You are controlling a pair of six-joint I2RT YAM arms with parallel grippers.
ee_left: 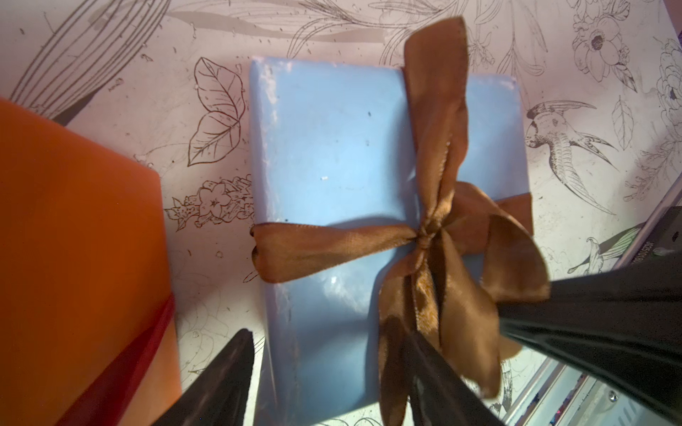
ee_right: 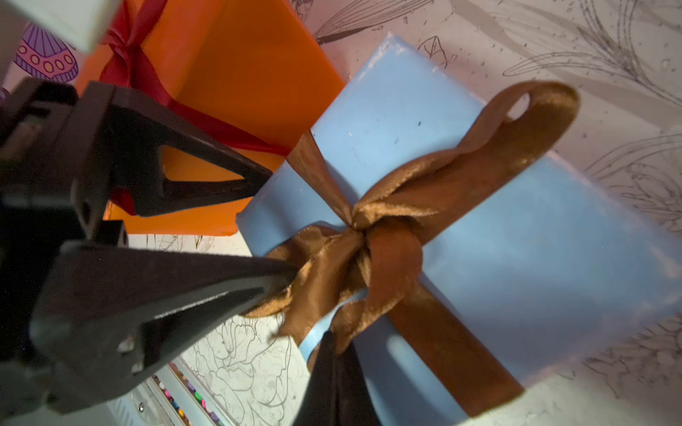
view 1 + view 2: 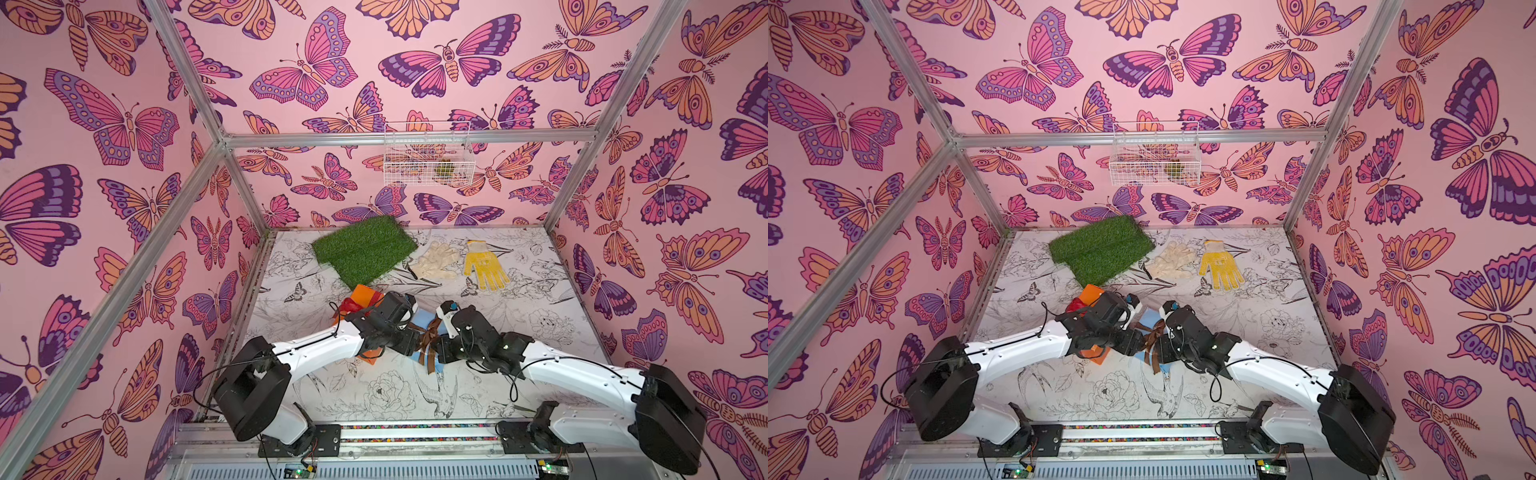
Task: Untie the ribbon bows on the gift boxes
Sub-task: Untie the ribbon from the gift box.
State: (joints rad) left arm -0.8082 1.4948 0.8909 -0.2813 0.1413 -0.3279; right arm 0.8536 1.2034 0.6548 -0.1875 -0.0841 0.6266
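Your right gripper (image 1: 507, 315) is pinched shut on a strand of the brown bow (image 1: 424, 236) atop the blue box (image 1: 332, 147), midway between the surface's (image 3: 386, 399) side edges, left gripper (image 1: 324, 346) agape alongside; slick-looking satin, light-looking box, so pull a tail.

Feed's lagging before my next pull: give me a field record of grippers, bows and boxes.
Left gripper: jaws open, at the brown satin ribbon bow
Right gripper: jaws shut on that bow
Brown bow: tied, on the flat light blue paper-wrapped box
Shiny red ribbon bow: tied, on the orange paper-wrapped box
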